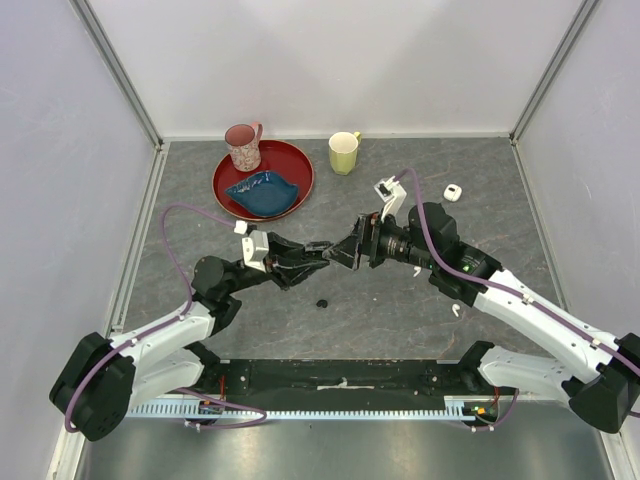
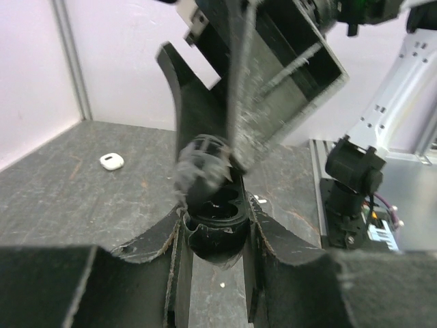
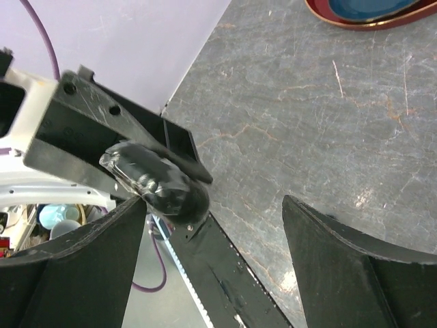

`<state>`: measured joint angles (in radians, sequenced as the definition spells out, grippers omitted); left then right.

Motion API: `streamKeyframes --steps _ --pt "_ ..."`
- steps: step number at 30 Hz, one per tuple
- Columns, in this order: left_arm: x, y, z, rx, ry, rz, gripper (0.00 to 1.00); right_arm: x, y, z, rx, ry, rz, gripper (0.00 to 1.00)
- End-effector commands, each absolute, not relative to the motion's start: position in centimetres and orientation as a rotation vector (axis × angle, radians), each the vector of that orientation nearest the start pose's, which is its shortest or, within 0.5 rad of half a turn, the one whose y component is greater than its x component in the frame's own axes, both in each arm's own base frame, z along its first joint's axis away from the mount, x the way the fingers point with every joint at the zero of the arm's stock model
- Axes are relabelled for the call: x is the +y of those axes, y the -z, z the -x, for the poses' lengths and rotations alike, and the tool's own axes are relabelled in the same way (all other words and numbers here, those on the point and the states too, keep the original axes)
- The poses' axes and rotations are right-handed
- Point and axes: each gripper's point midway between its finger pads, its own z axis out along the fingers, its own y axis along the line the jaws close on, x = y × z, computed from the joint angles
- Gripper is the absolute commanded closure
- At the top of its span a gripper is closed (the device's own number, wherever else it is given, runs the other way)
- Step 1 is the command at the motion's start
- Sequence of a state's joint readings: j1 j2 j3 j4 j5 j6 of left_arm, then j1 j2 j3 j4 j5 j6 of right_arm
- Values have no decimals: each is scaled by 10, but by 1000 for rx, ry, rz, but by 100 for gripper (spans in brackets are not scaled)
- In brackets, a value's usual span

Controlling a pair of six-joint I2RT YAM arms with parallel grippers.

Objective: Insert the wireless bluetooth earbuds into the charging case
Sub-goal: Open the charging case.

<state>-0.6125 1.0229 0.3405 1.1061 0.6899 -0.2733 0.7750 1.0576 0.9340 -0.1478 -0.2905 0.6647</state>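
Table (image 1: 400, 320) matt grey, stone-veined; charging case (image 1: 453, 192) white glossy plastic; black holder (image 2: 215, 239) glossy; plate (image 1: 296, 160) glossy red.

The left claw (image 2: 215, 222) is clamped on a black charging case (image 2: 215, 244), whose two hollows face up. The right claw (image 2: 218, 174) reaches in from the right, fingers (image 2: 188, 102) spread, meeting the case's blurred clear lid (image 2: 199, 167). A small white case (image 2: 111, 161) lies far right on the grey desk (image 2: 75, 205).

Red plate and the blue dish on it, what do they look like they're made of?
Red plate: possibly lacquer or glazed ceramic; smooth, glossy, even red with a thin lighter rim. Blue dish: likely glazed ceramic; deep glossy blue with soft highlights.
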Motion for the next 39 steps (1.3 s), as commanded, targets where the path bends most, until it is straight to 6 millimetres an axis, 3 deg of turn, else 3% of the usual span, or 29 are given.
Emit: streamKeyframes --steps 1,9,16,20,23,26,27,28,31,33,34,37,39 --pt "-280 -279 -170 973 1160 -919 98 306 -322 -220 1856 -1257 282 13" --pt "-276 -279 -178 992 1127 -866 98 306 -325 -219 1846 -1268 295 12" --pt "-274 -276 -187 1024 1099 -826 98 303 -356 -201 1723 -1336 380 11" --pt "-273 -276 -191 1039 1087 -803 98 297 -367 -203 1688 -1316 355 11" --pt "-272 -277 -194 1048 1079 -782 98 284 -368 -215 1699 -1219 284 10" --pt "-270 -280 -195 1039 1068 -769 98 248 -354 -247 1783 -986 101 8" --pt "-269 -280 -194 1036 1064 -769 98 233 -337 -254 1856 -891 47 7" --pt "-268 -283 -194 1028 1060 -766 98 207 -331 -272 1870 -776 -57 7" --pt "-265 -294 -192 1010 1047 -759 98 157 -301 -293 1974 -613 -219 6" --pt "-262 -305 -192 989 1031 -748 98 137 -268 -299 2096 -548 -275 5" --pt "-261 -313 -192 976 1026 -743 98 117 -255 -305 2136 -503 -340 5" --pt "-258 -331 -193 952 994 -739 98 92 -213 -306 2263 -448 -403 4" --pt "-258 -331 -195 960 961 -764 98 75 -190 -300 2298 -376 -452 2"
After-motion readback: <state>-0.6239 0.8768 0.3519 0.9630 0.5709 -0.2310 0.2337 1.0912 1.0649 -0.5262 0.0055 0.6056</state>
